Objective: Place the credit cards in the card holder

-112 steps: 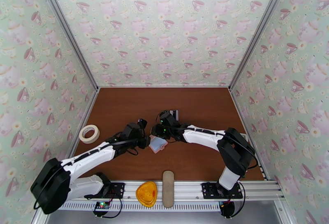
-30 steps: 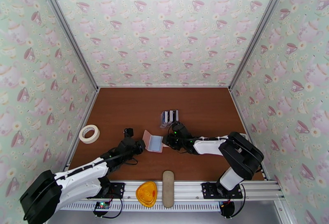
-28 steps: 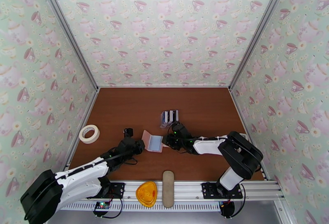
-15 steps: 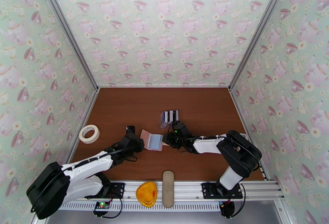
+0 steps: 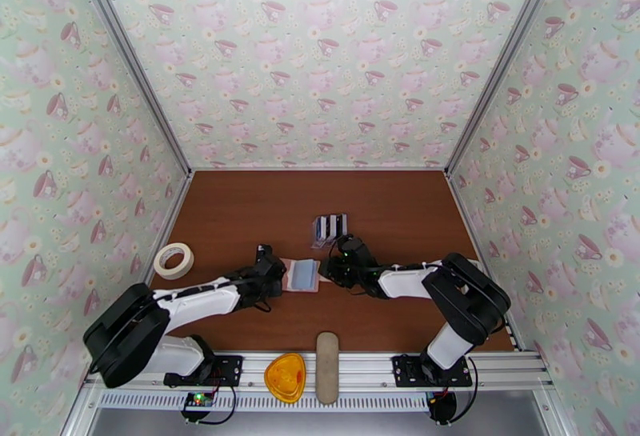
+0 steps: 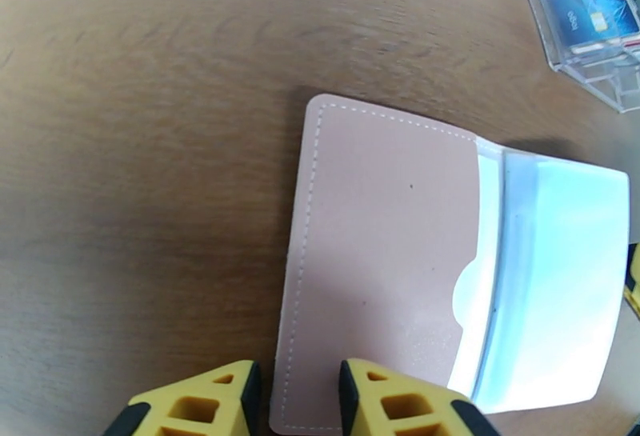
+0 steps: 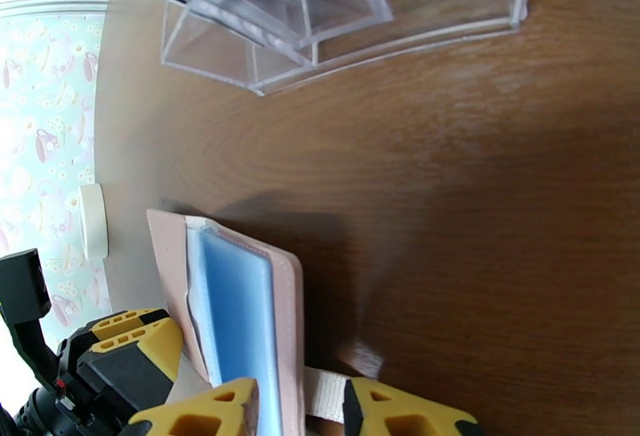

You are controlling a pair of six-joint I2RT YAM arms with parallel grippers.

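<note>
My left gripper (image 6: 298,386) and right gripper (image 7: 300,402) straddle the card holder (image 5: 302,275) with fingers apart, though I can't tell if they're clamped, and the clear rack (image 7: 448,22) of credit cards (image 5: 330,226) crowds its one o'clock.

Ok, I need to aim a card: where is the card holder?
Top view: the card holder lies open mid-table between the left gripper and right gripper, on the near side of the clear rack.

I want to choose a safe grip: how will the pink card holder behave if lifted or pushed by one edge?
Probably floppy: the card holder is a thin stitched cover lying open, with clear sleeves inside, so a lifted half may fold. Likely light and thin, so a push may slide it over the smooth table.
</note>
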